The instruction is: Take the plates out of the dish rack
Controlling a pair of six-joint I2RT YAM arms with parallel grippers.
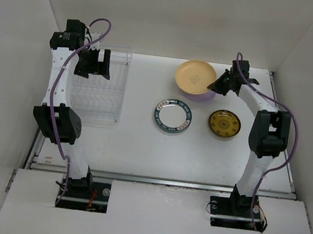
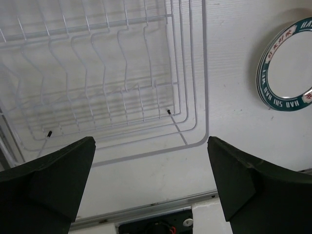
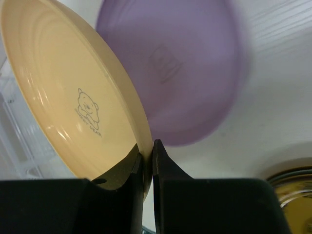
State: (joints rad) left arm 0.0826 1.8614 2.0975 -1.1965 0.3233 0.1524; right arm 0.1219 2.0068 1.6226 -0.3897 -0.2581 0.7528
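My right gripper (image 1: 217, 85) is shut on the rim of the large tan plate (image 1: 196, 75), holding it tilted above the back of the table. In the right wrist view the fingers pinch that plate's (image 3: 73, 97) edge at the gripper (image 3: 148, 146). A purple plate (image 1: 207, 97) lies just under and behind it, blurred in the right wrist view (image 3: 185, 63). My left gripper (image 1: 93, 63) is open and empty above the white wire dish rack (image 1: 119, 92). No plates show in the rack's slots (image 2: 204, 73); the left gripper (image 2: 150, 146) hangs over the rack.
A white plate with a teal patterned rim (image 1: 172, 116) lies flat mid-table, also in the left wrist view (image 2: 287, 73). A small mustard-yellow plate (image 1: 224, 124) lies to its right, its edge in the right wrist view (image 3: 292, 190). White walls enclose the table.
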